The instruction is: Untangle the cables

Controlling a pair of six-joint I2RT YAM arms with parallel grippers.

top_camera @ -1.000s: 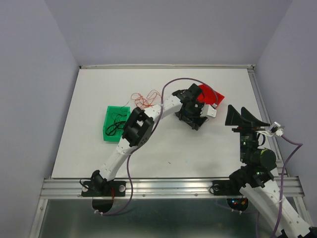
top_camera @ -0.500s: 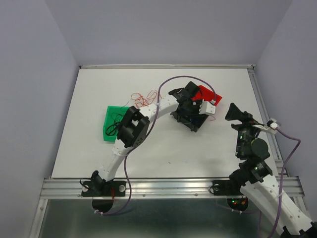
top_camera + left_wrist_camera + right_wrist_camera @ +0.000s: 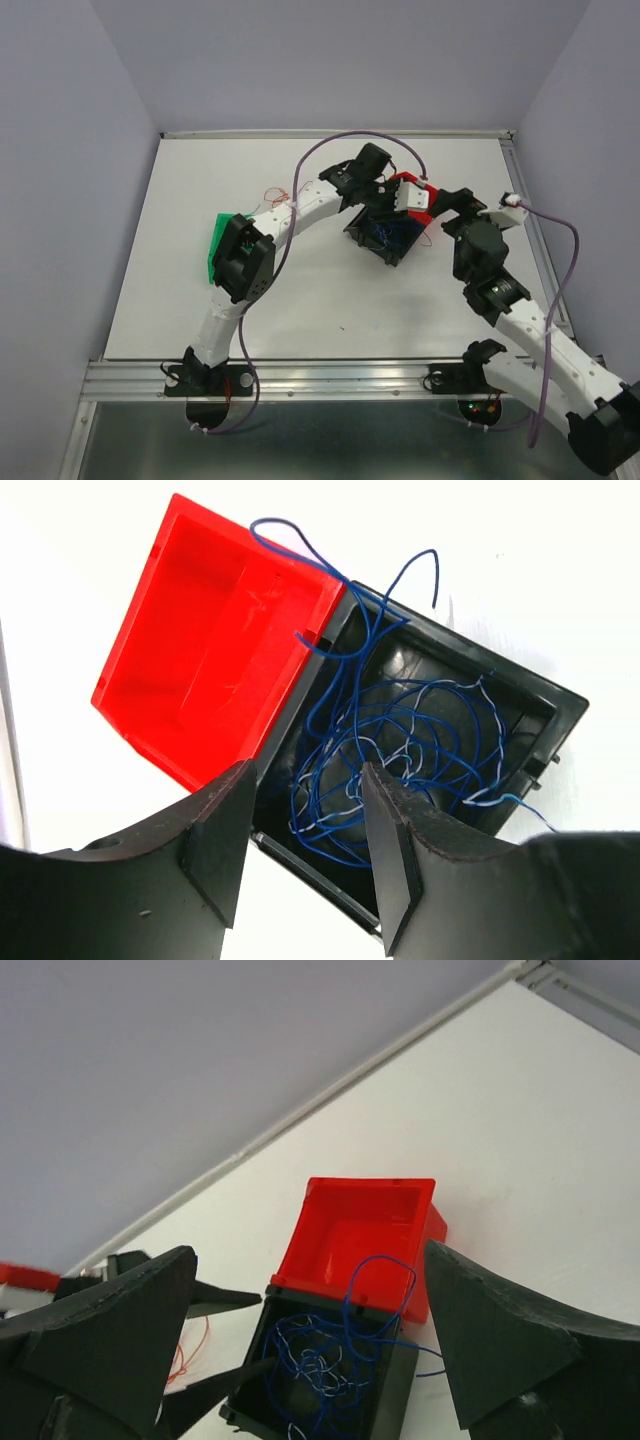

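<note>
Three bins are seen on the white table (image 3: pixel 180 200). The red bin (image 3: pixel 210 670) is empty and touches the black bin (image 3: pixel 545 715) along one side. A curly heap of blue cables (image 3: pixel 400 740) is held in the black bin; a few loops rise above its rim, and one reaches across a corner of the red bin. The green bin (image 3: pixel 218 245) is largely covered by the left arm's elbow, so its contents cannot be told. Thin red cables (image 3: pixel 277 194) lie loose on the table beyond the green bin, partly hidden by the same arm.

The left gripper (image 3: pixel 305 850) is poised over the black bin with its jaws partly spread and nothing between them. The right gripper (image 3: pixel 310 1260) is spread wide and empty, aimed at the two joined bins.

Compared with a second ago, the left jaws, then closed over the black bin, have been parted. The right arm, then already just right of the red bin, has been lowered and turned. More of the green bin has been covered by the left elbow.
</note>
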